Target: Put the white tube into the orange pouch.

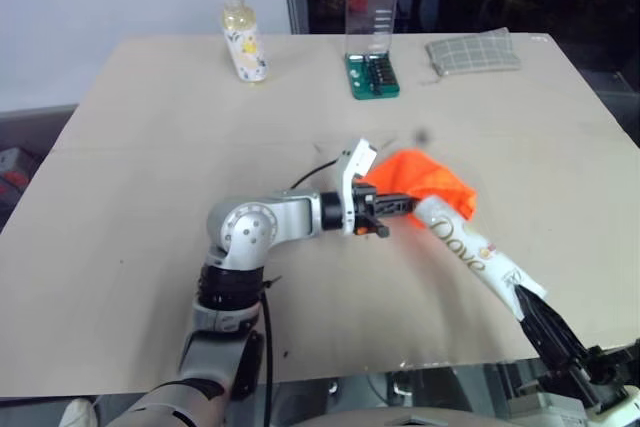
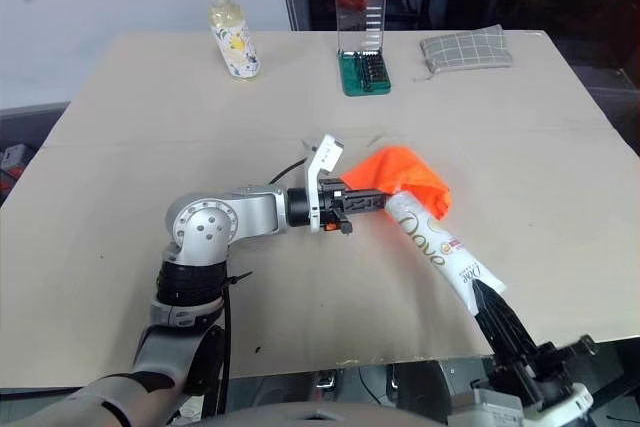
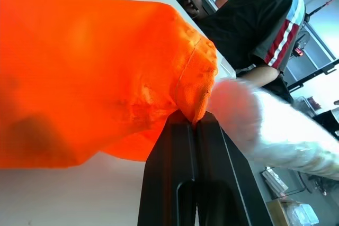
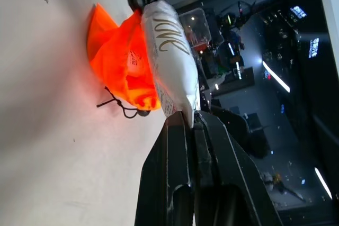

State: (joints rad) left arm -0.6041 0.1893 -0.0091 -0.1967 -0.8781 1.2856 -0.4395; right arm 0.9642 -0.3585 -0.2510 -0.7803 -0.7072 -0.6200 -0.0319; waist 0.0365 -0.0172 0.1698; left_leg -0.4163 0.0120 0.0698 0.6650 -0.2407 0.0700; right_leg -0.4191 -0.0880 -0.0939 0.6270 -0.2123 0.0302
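Soft orange pouch (image 1: 425, 179) pinched in left hand (image 1: 392, 209), flat glossy white tube (image 1: 470, 250) clamped by right hand (image 1: 527, 302).

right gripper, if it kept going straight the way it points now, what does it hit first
Most likely the orange pouch: the right gripper is shut on the white tube, whose far end already points at the pouch held by the left gripper. Depth there is unclear.

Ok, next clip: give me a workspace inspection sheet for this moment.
Surface: tan table, a few dark specks.
Job's things: orange pouch held off the table; white tube with its cap end at the pouch.
Clutter: yellowish bottle, green bit set, grey checked pouch along the far edge.
Grippers: left gripper shut on the pouch's edge; right gripper shut on the tube's flat end.
Cables: thin black cable at the left wrist.
Surroundings: a person standing beyond the table.
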